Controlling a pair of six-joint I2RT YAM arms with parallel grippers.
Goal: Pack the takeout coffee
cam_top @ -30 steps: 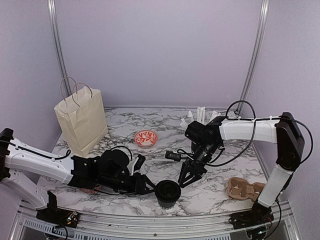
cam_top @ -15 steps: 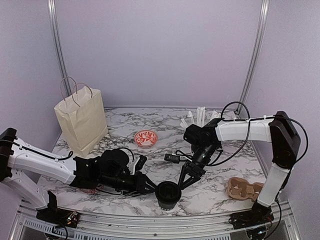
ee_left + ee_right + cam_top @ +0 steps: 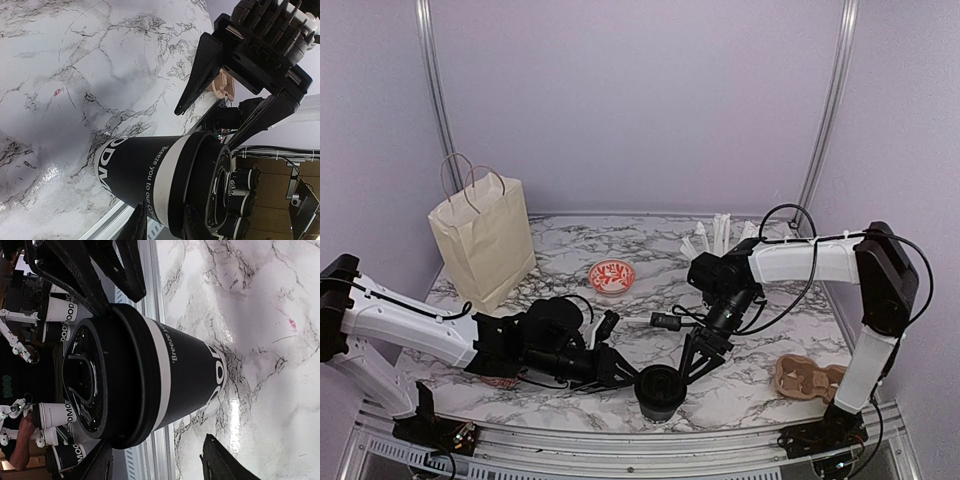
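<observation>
The takeout coffee [image 3: 660, 392] is a black cup with white print, standing upright near the table's front edge. Its black lid [image 3: 212, 180] sits on the rim, and a white band shows just below it. My left gripper [image 3: 624, 375] reaches in from the left. Its narrow-set fingers [image 3: 136, 225] touch the cup's side at the rim and lid edge. My right gripper [image 3: 696, 358] hangs just right of and behind the cup, open. In the right wrist view its fingers [image 3: 220, 460] stand wide apart, one at the lid's edge, the other clear.
A tan paper bag [image 3: 480, 250] stands upright at the back left. A red-and-white bowl [image 3: 611, 276] sits mid-table. A brown cup carrier [image 3: 808, 378] lies at the right front. White wrapped straws [image 3: 720, 232] are at the back. The metal front rail [image 3: 650, 432] runs close to the cup.
My right gripper's jaws have spread wider beside the cup. My left gripper has slid right and narrowed at the cup's rim. The cup has shifted slightly toward the front edge.
</observation>
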